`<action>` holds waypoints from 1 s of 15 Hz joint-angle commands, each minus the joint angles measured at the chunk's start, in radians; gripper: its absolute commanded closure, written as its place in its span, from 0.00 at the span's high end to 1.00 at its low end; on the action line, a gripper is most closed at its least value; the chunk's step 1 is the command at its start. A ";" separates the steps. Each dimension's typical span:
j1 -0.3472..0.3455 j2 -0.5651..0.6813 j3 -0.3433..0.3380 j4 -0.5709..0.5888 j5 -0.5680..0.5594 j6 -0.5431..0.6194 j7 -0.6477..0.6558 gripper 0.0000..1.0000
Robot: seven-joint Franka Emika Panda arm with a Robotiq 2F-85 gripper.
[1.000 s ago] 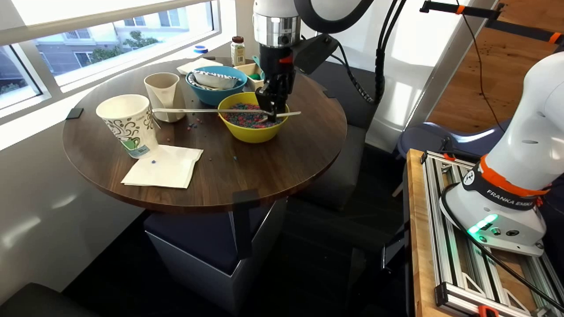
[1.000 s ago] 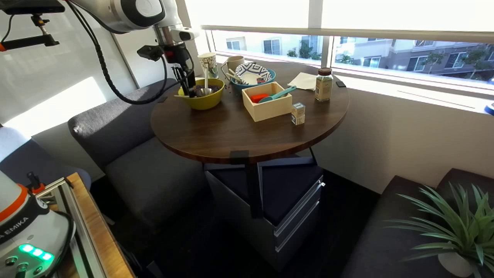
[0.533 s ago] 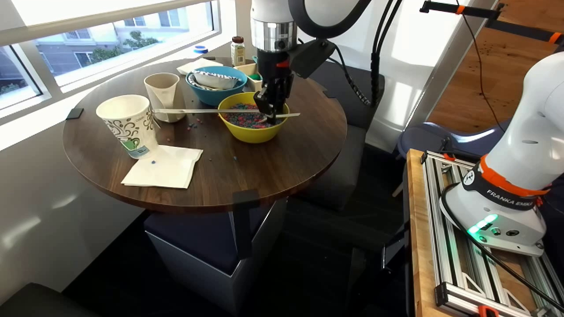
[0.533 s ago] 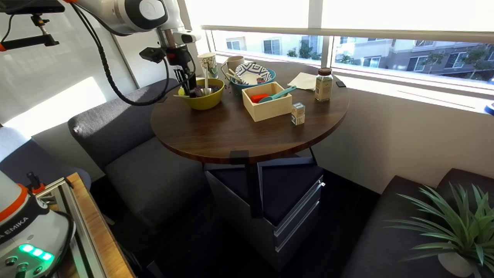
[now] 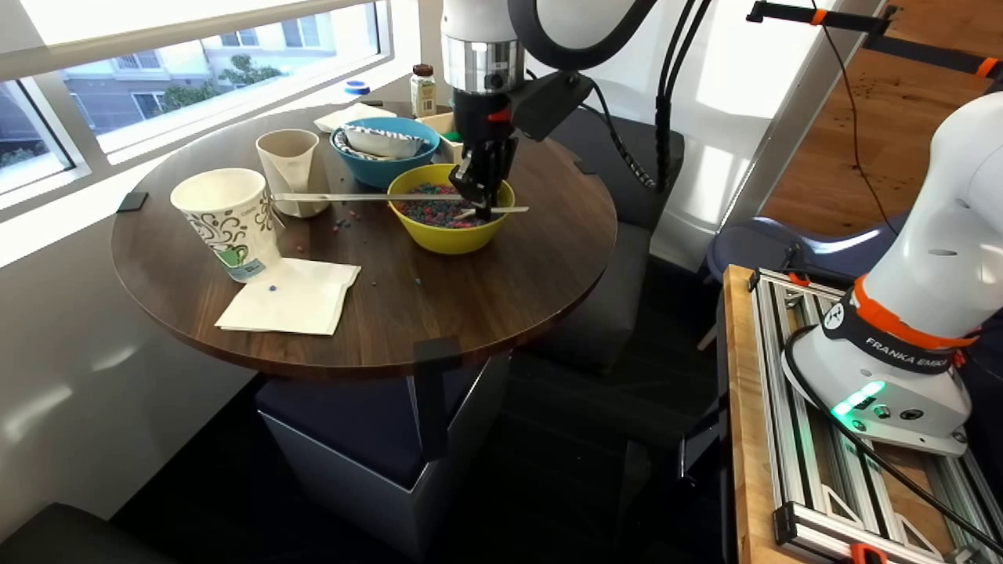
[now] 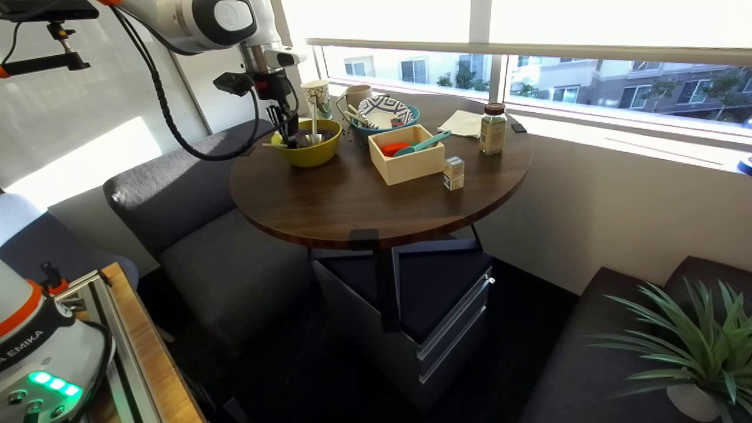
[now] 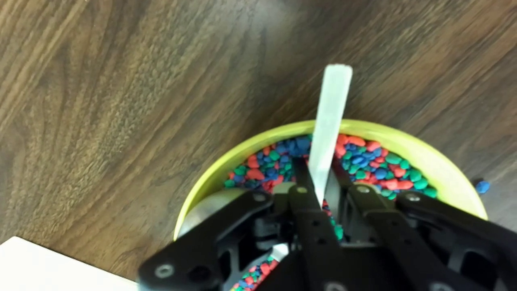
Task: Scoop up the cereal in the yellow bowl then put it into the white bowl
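The mustard-yellow bowl (image 5: 447,241) holds the cereal (image 5: 429,210), small red, blue and green bits in the wrist view (image 7: 381,173). My gripper (image 5: 484,213) points down into this bowl, fingertips low at the cereal. In the wrist view its fingers (image 7: 319,162) are closed around a flat pale handle (image 7: 331,105), which reaches out over the rim. The handle's lower end is hidden by the fingers. A metal ladle (image 6: 309,139) also lies in the bowl. The only white bowl in view (image 5: 384,142) is patterned and sits inside a blue bowl (image 5: 392,170).
The ladle's long handle (image 5: 353,197) sticks out toward a patterned paper cup (image 5: 235,227) and a beige pitcher (image 5: 291,168). A napkin (image 5: 302,301) lies in front. A wooden box (image 6: 408,167), a jar (image 6: 492,132) and a small carton (image 6: 453,173) stand nearby.
My gripper has shifted slightly within the yellow bowl, leftward in an exterior view. The pale handle's outer end has dropped a little and lies flatter. The bowls and ladle have not visibly moved.
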 commanded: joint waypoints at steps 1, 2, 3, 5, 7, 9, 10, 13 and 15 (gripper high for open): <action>0.013 0.004 -0.008 0.004 0.012 -0.004 0.014 0.03; 0.012 0.002 -0.009 0.004 0.014 -0.003 0.013 0.03; 0.012 0.000 -0.009 0.004 0.019 -0.006 0.011 0.04; 0.010 -0.003 -0.009 0.005 0.028 -0.011 0.007 0.04; 0.008 -0.010 -0.007 0.008 0.047 -0.021 -0.005 0.04; 0.007 -0.016 -0.006 0.009 0.070 -0.025 -0.017 0.04; 0.006 -0.020 -0.005 0.010 0.083 -0.029 -0.023 0.04; 0.005 -0.025 -0.004 0.014 0.114 -0.045 -0.031 0.04; 0.004 -0.031 -0.002 0.017 0.138 -0.068 -0.045 0.04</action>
